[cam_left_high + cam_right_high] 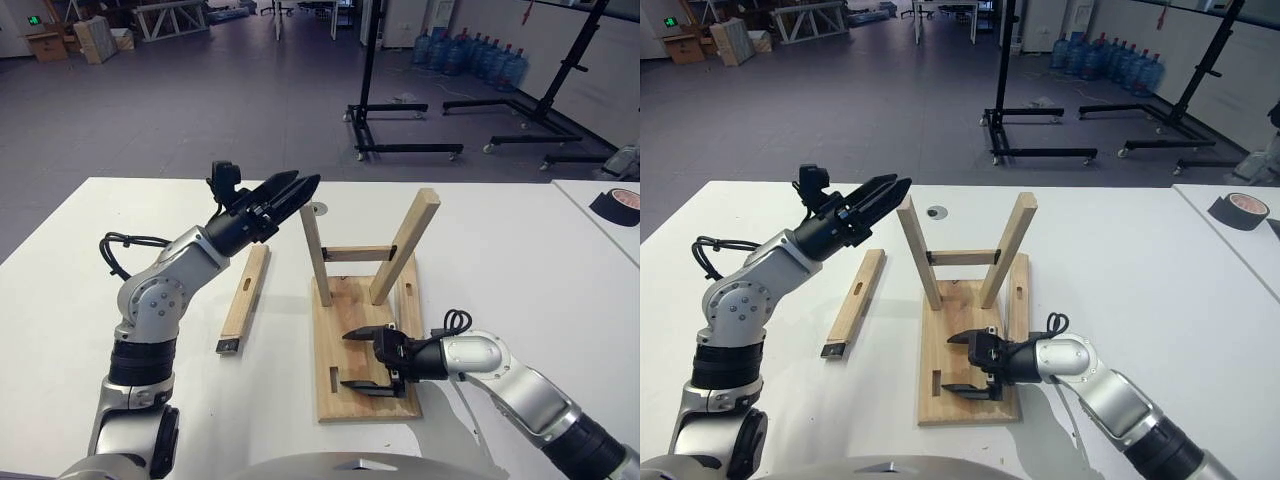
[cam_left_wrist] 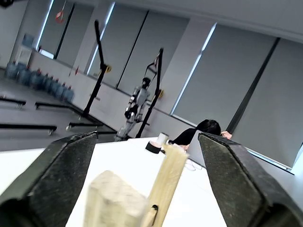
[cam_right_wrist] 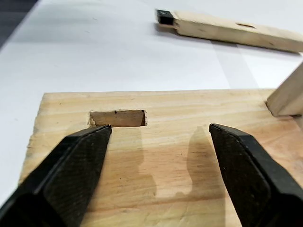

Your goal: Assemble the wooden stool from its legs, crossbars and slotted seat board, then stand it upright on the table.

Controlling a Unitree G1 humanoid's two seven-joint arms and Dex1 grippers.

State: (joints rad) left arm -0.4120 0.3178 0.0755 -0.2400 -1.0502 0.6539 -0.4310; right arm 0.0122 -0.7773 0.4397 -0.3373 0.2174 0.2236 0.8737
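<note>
The slotted seat board [image 1: 345,375] lies flat on the white table [image 1: 80,290]. Two legs [image 1: 314,252] stand up from its far end, leaning apart, joined by a crossbar [image 1: 358,254]. A loose leg [image 1: 246,296] lies on the table to the left of the board. My left gripper [image 1: 297,191] hovers open just left of the near-left leg's top, whose end shows between its fingers [image 2: 113,201]. My right gripper [image 1: 357,360] is open low over the board's near end, beside an empty slot [image 3: 118,118].
A roll of black tape [image 1: 616,206] lies at the table's far right. A small round grommet [image 1: 316,210] sits in the tabletop behind the legs. Black wheeled stands [image 1: 400,110] and water bottles [image 1: 470,52] are on the floor beyond the table.
</note>
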